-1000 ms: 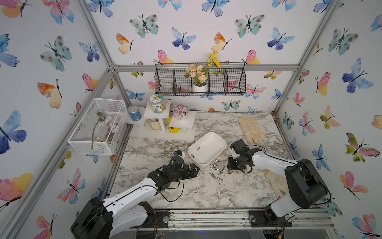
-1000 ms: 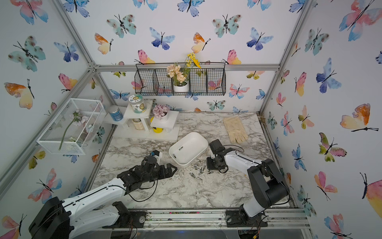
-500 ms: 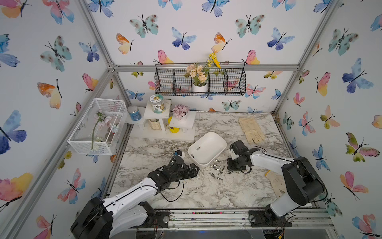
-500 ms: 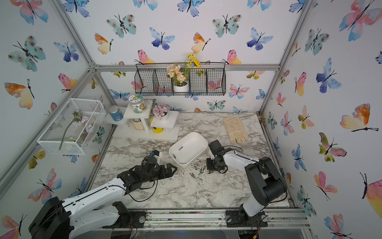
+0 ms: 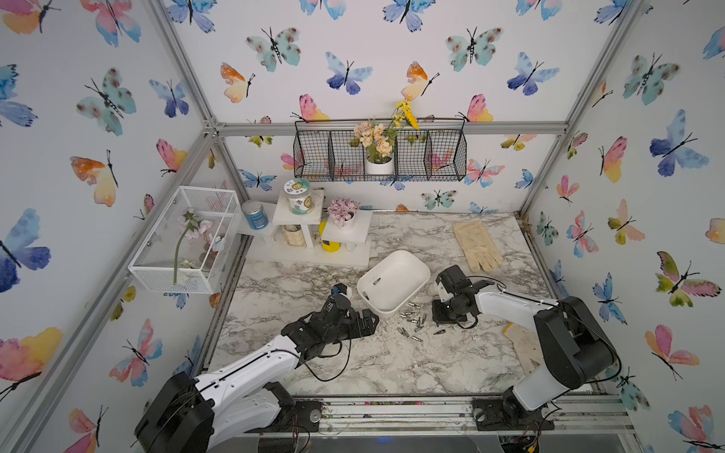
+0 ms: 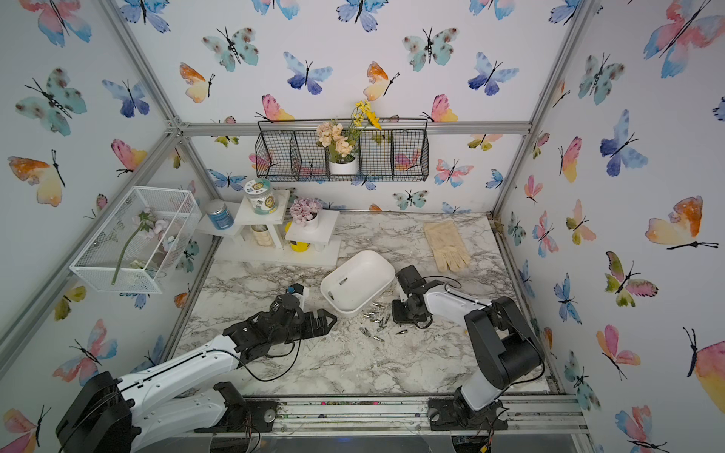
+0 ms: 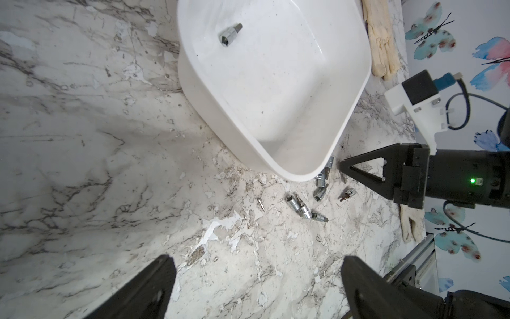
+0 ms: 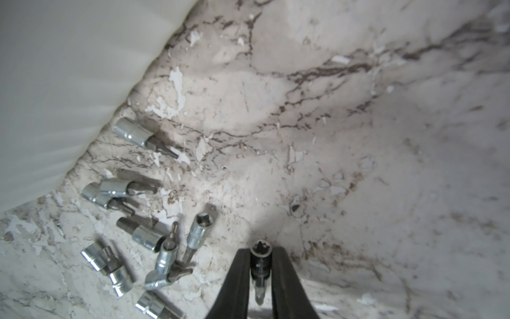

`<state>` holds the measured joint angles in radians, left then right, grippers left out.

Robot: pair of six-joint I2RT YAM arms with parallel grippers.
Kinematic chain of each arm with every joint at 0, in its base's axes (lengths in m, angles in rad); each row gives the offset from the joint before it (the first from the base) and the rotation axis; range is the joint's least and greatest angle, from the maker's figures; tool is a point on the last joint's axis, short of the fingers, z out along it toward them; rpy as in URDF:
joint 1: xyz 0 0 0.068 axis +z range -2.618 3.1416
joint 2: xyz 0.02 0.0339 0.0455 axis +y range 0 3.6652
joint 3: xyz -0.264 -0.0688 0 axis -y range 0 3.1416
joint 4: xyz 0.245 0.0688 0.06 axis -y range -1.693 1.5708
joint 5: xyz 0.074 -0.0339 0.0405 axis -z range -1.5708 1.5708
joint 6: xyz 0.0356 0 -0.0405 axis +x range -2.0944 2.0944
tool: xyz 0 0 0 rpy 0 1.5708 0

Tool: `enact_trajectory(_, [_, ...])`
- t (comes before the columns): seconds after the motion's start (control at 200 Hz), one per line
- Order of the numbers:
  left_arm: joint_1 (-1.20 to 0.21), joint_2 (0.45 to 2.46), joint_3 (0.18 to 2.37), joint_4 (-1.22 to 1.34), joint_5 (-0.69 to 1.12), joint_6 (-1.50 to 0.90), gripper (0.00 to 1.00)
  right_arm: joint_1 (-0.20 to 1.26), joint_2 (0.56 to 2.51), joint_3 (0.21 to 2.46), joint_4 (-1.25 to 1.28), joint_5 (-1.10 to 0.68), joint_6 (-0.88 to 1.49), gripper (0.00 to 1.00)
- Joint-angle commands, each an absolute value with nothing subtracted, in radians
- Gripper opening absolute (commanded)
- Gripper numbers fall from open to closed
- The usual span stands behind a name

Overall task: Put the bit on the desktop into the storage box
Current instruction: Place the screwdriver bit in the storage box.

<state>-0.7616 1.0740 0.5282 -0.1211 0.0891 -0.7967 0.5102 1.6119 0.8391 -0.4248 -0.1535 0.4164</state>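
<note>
- I'm looking down on the counter (image 5: pixel 392 364), a marble-pattern top that fills the cell floor; its surface is chipped and flaking around the work spot
- A white wire cage (image 5: pixel 184 235) hangs on the left wall and a black wire basket (image 5: pixel 443 157) holding a flower pot (image 5: pixel 378 166) hangs on the back wall, both well apart from my arms
- A white stepped shelf (image 5: pixel 314 243) carrying jars (image 5: pixel 299 198) stands at the back left of the counter, just behind the storage box
- The storage box (image 5: pixel 408 282) sits mid-counter, turned at an angle, with two bits lying inside near its left end
- A glove (image 5: pixel 476 245) lies flat at the back right, clear of the box; a second glove (image 5: pixel 523 349) lies at the right edge, partly under my right arm (image 5: pixel 510 306)
- My left claw (image 7: pixel 256 258) has its fingers spread wide with nothing between them, low over bare counter and pointing at the box's near corner
- My right claw (image 8: pixel 260 250) is down at the counter just beside that same corner, fingers drawn together on the held bit (image 8: pixel 260 266), whose socket end pokes out past the tips
- The loose bits (image 8: pixel 143 234) are scattered on the counter between the two claws, several crossing or touching each other; the farthest lie right against the box's outer wall and the nearest just beside my right claw
</note>
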Motion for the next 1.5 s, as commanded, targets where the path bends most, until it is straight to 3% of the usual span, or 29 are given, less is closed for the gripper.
enact_trajectory(0.0, [-0.768, 1.086, 0.546, -0.145, 0.048, -0.779, 0.99, 0.514, 1.614, 0.837, -0.431, -0.132, 0.406, 0.17])
enact_trajectory(0.34, [-0.77, 1.094, 0.551, -0.149, 0.043, -0.776, 0.99, 0.514, 1.506, 0.943, -0.468, -0.116, 0.388, 0.17])
enact_trajectory(0.566, [-0.782, 1.101, 0.551, -0.155, 0.036, -0.775, 0.99, 0.514, 1.472, 1.035, -0.402, -0.22, 0.324, 0.17])
enact_trajectory(1.156, [-0.821, 1.104, 0.563, -0.198, -0.006, -0.784, 0.99, 0.604, 1.917, 1.401, -0.415, -0.17, 0.249, 0.17])
enact_trajectory(1.497, [-0.852, 1.133, 0.581, -0.201, -0.017, -0.776, 0.99, 0.617, 2.03, 1.484, -0.426, -0.156, 0.253, 0.19])
